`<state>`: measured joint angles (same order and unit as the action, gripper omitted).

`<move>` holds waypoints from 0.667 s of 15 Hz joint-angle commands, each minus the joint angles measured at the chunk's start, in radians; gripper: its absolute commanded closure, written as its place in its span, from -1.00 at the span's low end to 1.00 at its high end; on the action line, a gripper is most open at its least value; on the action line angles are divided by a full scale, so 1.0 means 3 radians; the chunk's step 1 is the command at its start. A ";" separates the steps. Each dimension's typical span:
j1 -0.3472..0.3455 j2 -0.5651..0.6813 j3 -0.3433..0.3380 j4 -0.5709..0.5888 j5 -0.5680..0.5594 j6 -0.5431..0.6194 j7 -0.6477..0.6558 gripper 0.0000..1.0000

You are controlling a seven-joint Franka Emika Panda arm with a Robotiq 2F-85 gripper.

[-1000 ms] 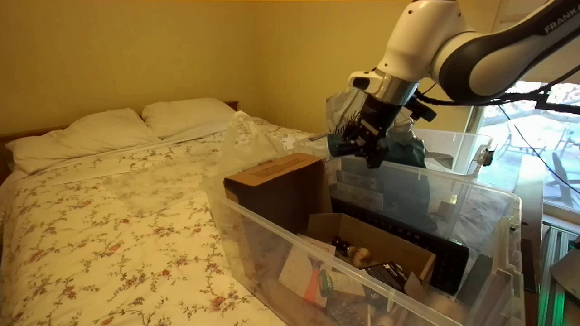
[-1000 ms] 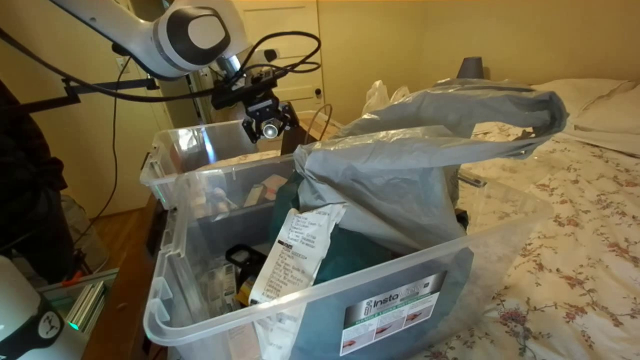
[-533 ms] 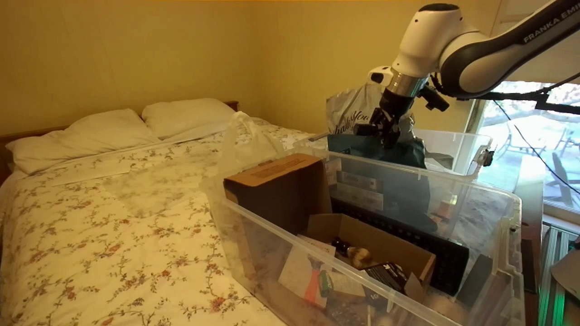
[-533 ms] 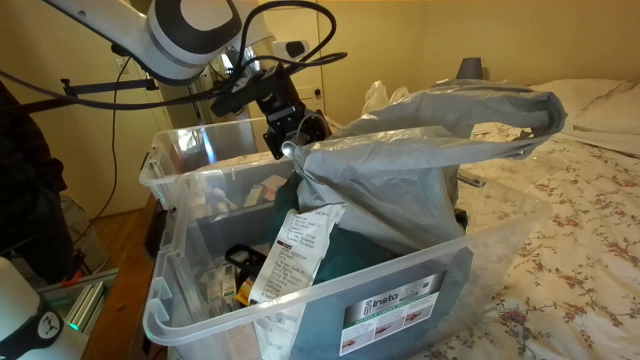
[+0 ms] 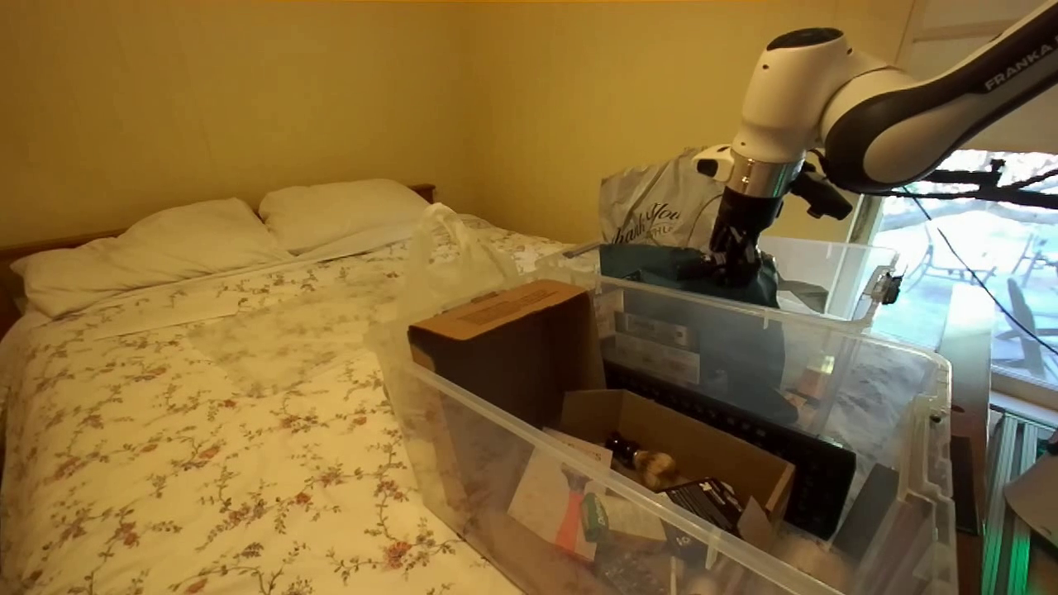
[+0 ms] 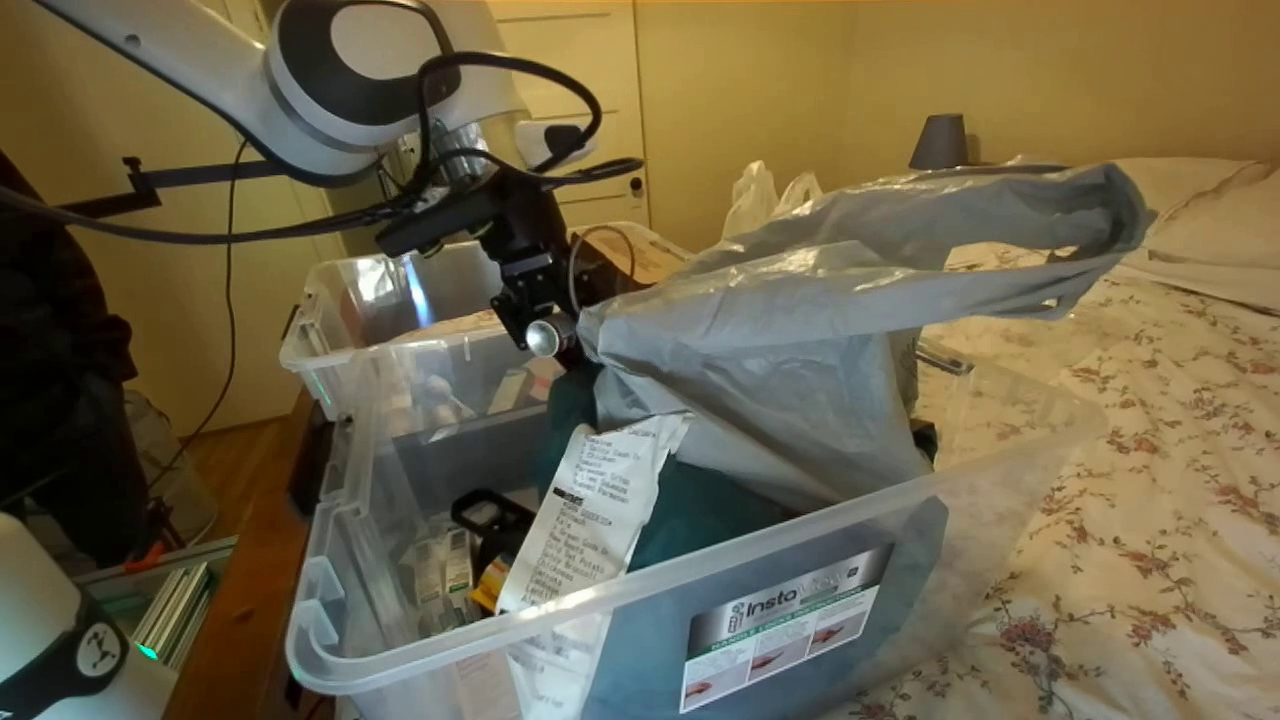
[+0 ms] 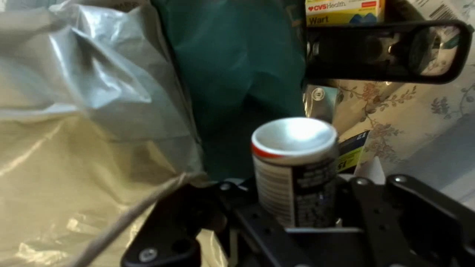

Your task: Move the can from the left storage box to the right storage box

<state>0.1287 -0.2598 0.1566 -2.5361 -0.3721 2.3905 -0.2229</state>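
Note:
My gripper point(image 7: 293, 187) is starting to open around the can point(image 7: 295, 139), which has a silver end, a red band and a black and white label. In an exterior view the can's silver end point(image 6: 543, 338) faces the camera. My gripper point(image 6: 550, 320) is at the near-side edge of the grey bag, above the teal bag point(image 6: 690, 510) in the right storage box point(image 6: 600, 597). In an exterior view my gripper point(image 5: 727, 268) is beyond the left storage box point(image 5: 529, 428) with the brown board point(image 5: 504, 310), and its fingertips are hard to make out against the teal.
A grey plastic bag point(image 6: 760, 370) bulges above the right box, touching or nearly touching the gripper. A receipt point(image 6: 590, 510), a black-framed item point(image 7: 386, 52) and small boxes point(image 7: 343, 11) lie in it. A thin cord handle point(image 7: 130, 218) crosses near the jaws. A bed point(image 5: 248, 413) lies alongside.
My gripper has carried the can from around the boundary between the boxes to over the right box, and lowered it. The grey bag has shifted slightly. The left box's contents have not moved.

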 commanded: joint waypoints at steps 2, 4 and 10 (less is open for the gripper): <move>0.0020 -0.0438 -0.0071 -0.0257 0.0281 0.0174 0.0368 -0.06; 0.0005 -0.0730 -0.0037 -0.0330 0.0322 0.0171 0.0564 -0.34; -0.0095 -0.1529 -0.0009 -0.0320 0.0536 -0.0177 0.1124 -1.00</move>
<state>0.1204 -0.5811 0.1447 -2.5972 -0.2556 2.3834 0.0387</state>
